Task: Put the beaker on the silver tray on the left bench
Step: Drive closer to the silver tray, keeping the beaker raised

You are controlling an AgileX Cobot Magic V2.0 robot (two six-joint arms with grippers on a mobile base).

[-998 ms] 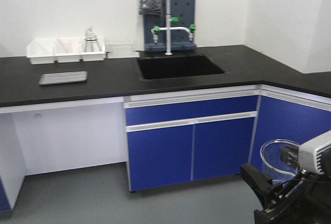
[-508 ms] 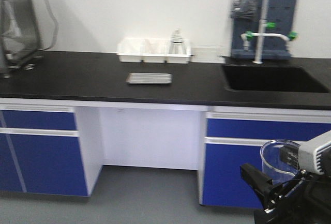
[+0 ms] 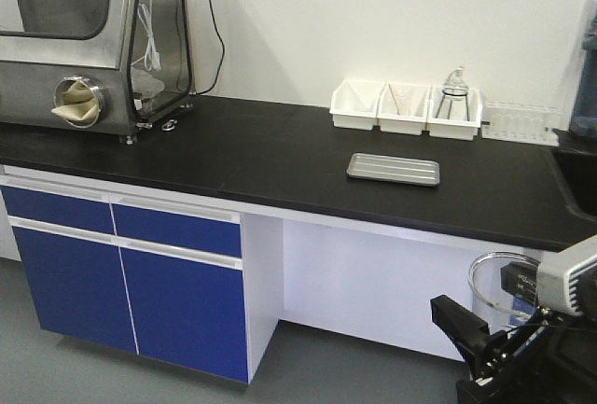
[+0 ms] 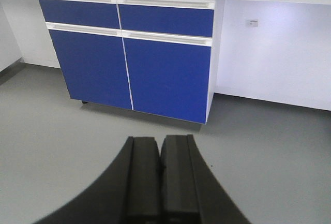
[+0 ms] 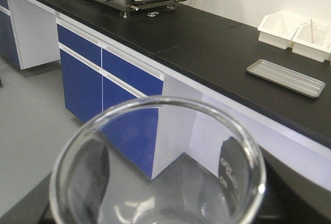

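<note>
The clear glass beaker [image 3: 504,287] is held upright in my right gripper [image 3: 508,315] at the lower right of the front view, above bench height. In the right wrist view its wide mouth [image 5: 155,157] fills the bottom, with a dark finger on each side of the glass. The silver tray [image 3: 393,169] lies flat on the black countertop of the left bench [image 3: 233,157], ahead and to the left of the beaker; it also shows in the right wrist view [image 5: 285,77]. My left gripper [image 4: 160,154] is shut and empty, held in front of the bench, a little above its top.
Three white plastic bins [image 3: 404,107] stand behind the tray, one holding a flask on a tripod. A steel glove box [image 3: 89,40] sits at the bench's left end. Blue cabinet doors [image 3: 131,283] lie below, with an open knee space under the tray.
The view has swung left along the bench: the tap has left the view and only the sink's left edge still shows, the glove box has come in, and the tray now appears right of centre. The beaker stays held.
</note>
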